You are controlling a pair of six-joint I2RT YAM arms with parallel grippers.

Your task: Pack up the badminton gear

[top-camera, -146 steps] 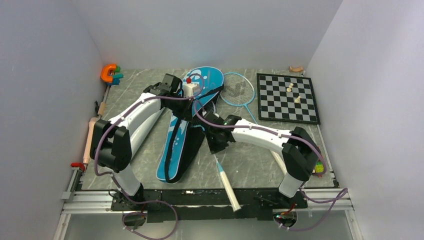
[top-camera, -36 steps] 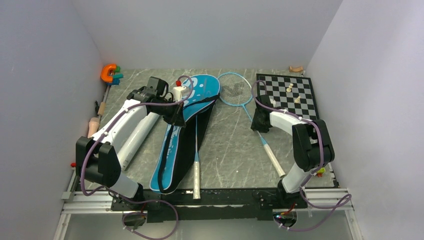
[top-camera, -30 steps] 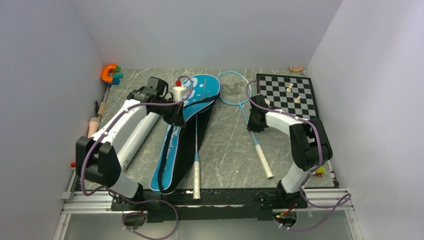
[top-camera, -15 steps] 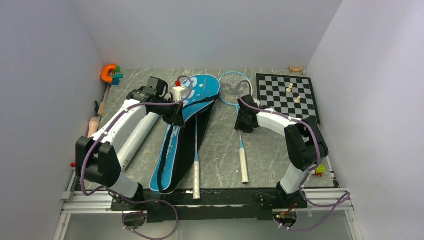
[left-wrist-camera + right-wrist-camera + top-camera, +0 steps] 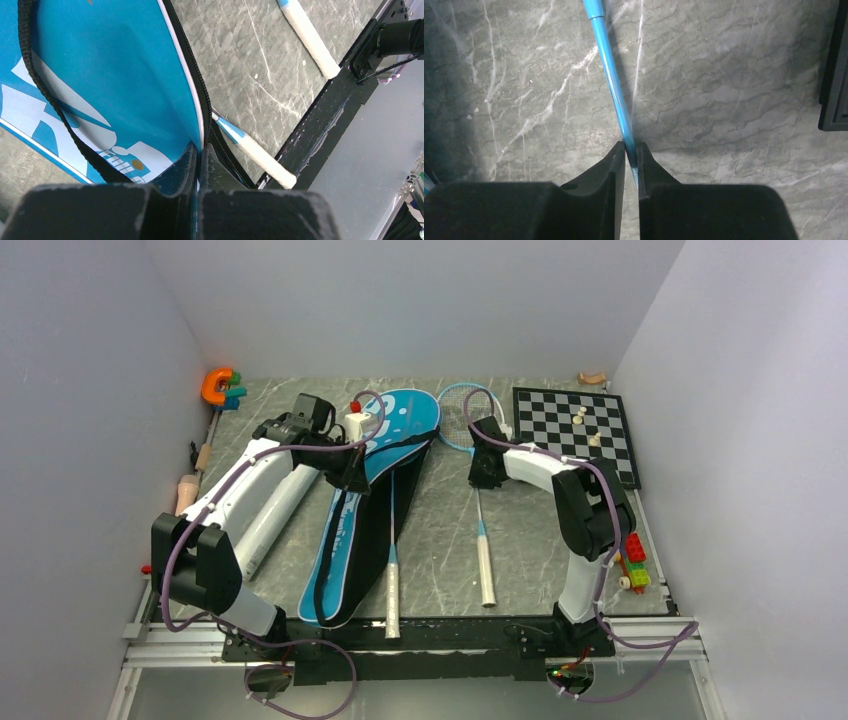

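Your left gripper is closed tight on the zip edge of the blue bag, about midway along the bag's length. One racket lies in the opened bag, its pale handle sticking out at the bag's narrow near end. Your right gripper stands narrow, pinching the thin blue shaft of the second racket. That racket lies flat on the table just right of the bag, not touching it. The chessboard sits farther right of the bag.
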